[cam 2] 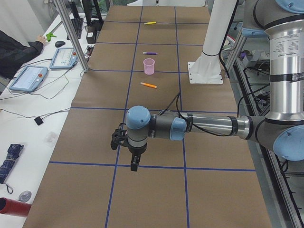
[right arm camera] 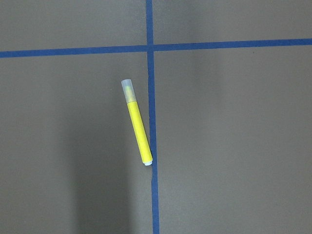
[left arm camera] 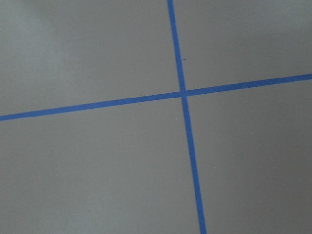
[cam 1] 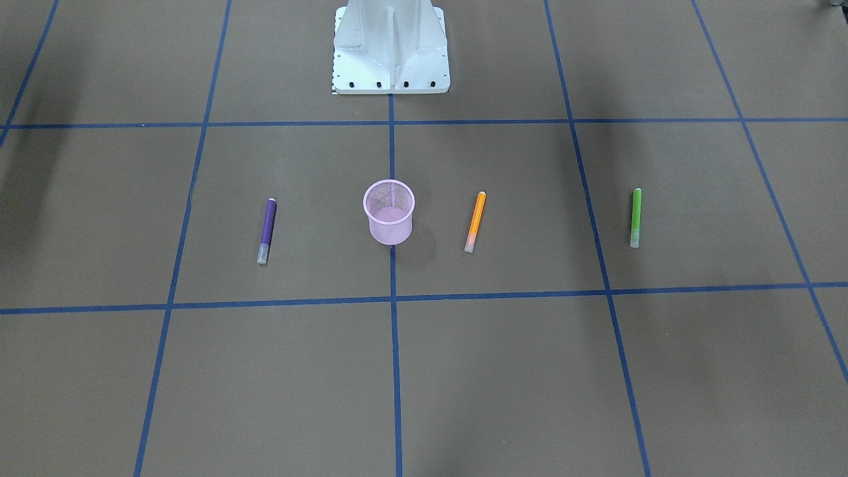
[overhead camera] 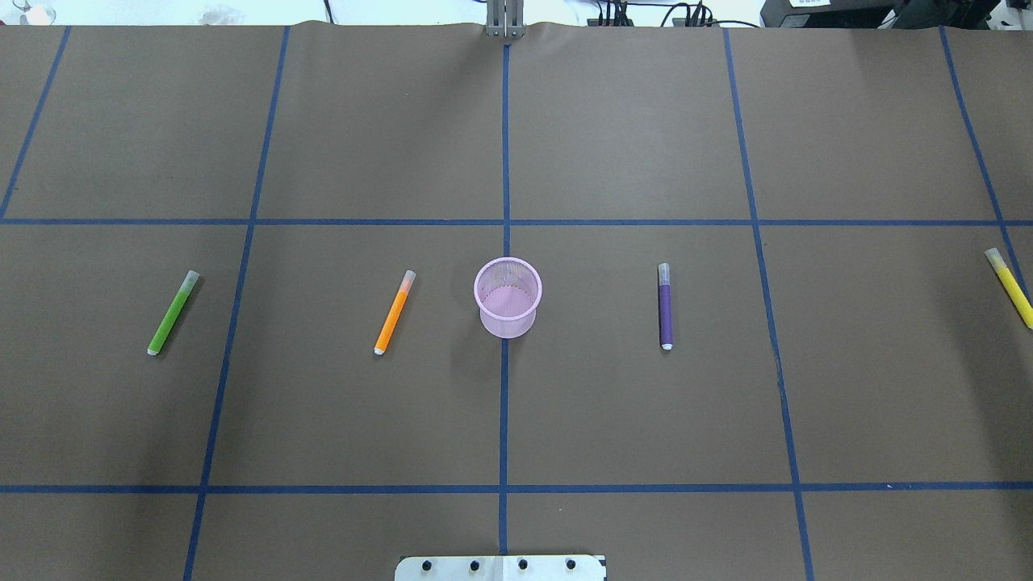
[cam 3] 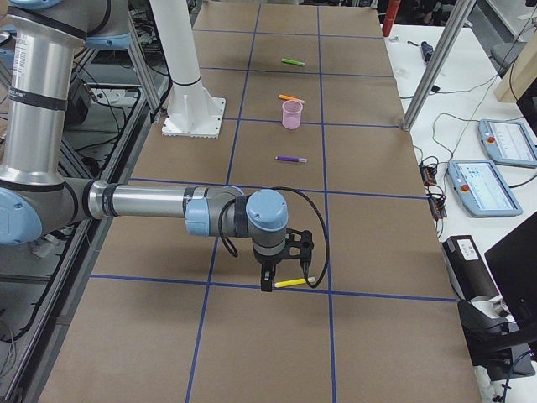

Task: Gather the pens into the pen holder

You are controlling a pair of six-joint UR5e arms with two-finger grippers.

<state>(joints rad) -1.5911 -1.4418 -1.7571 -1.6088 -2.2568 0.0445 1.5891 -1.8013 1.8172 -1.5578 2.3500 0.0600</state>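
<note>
Well, the pink mesh pen holder [overhead camera: 507,297] stands upright at the centre of the overhead frame, right on the middle blue tape line [overhead camera: 504,403] of the brown table [overhead camera: 629,145]. All four pens lie flat on the table outside it. The orange pen [overhead camera: 395,312] is near its left and the green pen [overhead camera: 173,313] is well off toward the left edge. The purple pen [overhead camera: 665,307] lies to its right, and the yellow pen [overhead camera: 1010,288] is cut off by the right edge.

From the right-hand end, the right gripper [cam 3: 285,270] hangs well above the yellow pen, whose blunt end touches a tape line in the wrist view. The left gripper [cam 2: 133,159] points down over a tape crossing, well away from any pen. Both pincers are open, their fingers apart.
</note>
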